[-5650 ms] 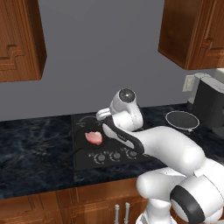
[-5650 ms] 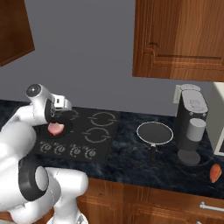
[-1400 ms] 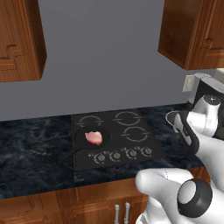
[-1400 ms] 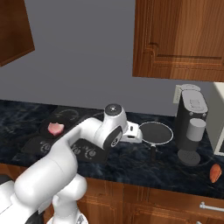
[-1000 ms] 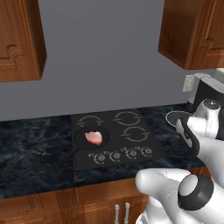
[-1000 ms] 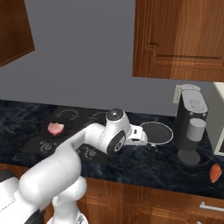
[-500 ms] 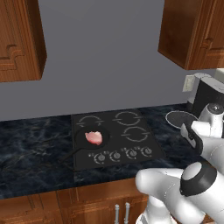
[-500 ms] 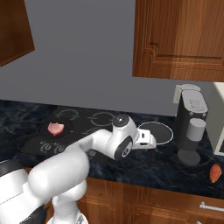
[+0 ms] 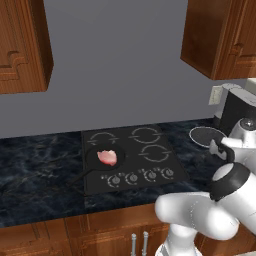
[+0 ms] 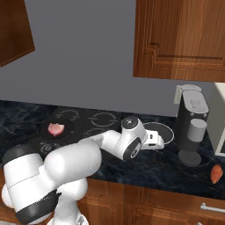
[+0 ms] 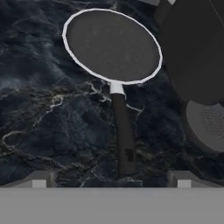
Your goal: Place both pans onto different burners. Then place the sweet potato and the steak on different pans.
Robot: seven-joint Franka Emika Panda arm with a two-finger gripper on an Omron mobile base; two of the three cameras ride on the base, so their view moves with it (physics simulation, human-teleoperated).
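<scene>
pincer [image 11: 111, 181]: wide open, empty | silver-rimmed pan [image 11: 112, 46]: on table, handle pointing straight back at pincer (long axis in line) | next: grasp handle

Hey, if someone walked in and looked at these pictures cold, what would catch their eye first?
Probably the big white arm stretched over the dark marble counter, its open claw poised above the handle of the silver-rimmed pan, which sits on the counter beside the coffee machine. Next, the pink steak lying in the black pan on the cooktop's front left burner. A small sweet potato waits at the counter's far right edge.
</scene>
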